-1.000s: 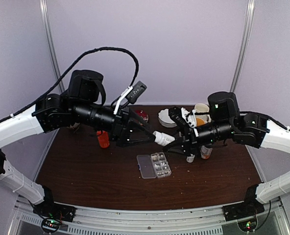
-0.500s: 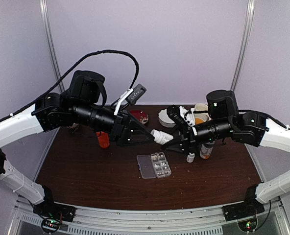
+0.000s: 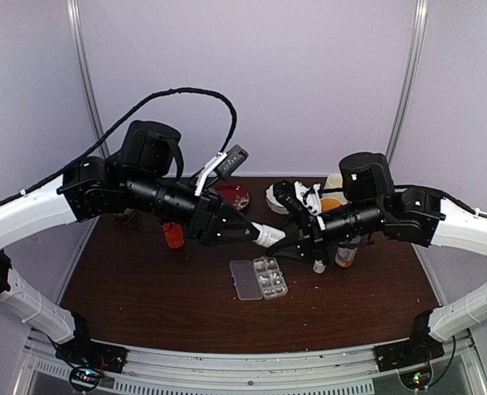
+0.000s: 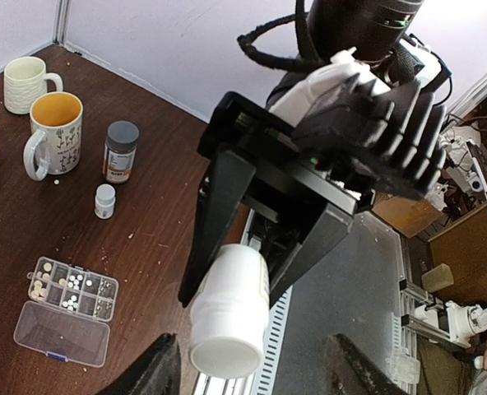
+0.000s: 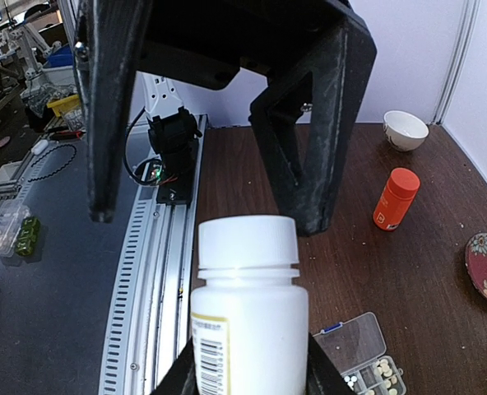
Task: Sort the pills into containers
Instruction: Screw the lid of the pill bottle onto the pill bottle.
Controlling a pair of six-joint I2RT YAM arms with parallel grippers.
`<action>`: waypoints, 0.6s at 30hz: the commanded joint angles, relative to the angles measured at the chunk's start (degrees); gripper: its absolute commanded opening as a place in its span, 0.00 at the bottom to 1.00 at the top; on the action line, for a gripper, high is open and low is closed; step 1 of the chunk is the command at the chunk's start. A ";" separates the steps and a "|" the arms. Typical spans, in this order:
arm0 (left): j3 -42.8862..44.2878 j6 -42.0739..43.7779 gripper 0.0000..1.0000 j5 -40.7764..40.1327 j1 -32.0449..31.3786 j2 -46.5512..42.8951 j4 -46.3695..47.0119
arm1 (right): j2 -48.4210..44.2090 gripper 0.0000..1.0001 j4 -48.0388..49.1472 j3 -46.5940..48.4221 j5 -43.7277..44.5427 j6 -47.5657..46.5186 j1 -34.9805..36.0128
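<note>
Raised in the air near the pill box (image 3: 258, 278), the right gripper (image 4: 234, 284) clamps a white bottle (image 5: 248, 321) while the left gripper (image 4: 250, 369), jaws apart, flanks its cap (image 5: 248, 243).

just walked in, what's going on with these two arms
The right claw holds a white bottle up in the air above the table. The left claw stands open around the bottle's cap, not clamped on it, likely about to grip and unscrew it. The clear pill box lies open on the table below, with some pills in it.
</note>
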 commanded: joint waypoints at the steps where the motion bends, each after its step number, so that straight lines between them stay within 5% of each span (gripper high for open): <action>1: 1.04 0.13 0.61 1.34 0.16 0.56 2.14 | 0.17 0.00 2.60 1.52 -0.61 1.16 0.36; 6: 0.78 0.20 0.59 1.99 0.16 0.63 2.09 | 0.64 0.00 2.65 1.67 -0.19 1.65 0.36; 10: 0.99 0.61 0.40 2.90 0.16 1.07 2.01 | 0.95 0.00 2.74 1.78 -0.26 2.17 0.36; 18: 1.22 0.98 0.37 3.79 0.14 1.95 1.37 | 1.31 0.00 3.00 1.79 0.02 3.49 0.35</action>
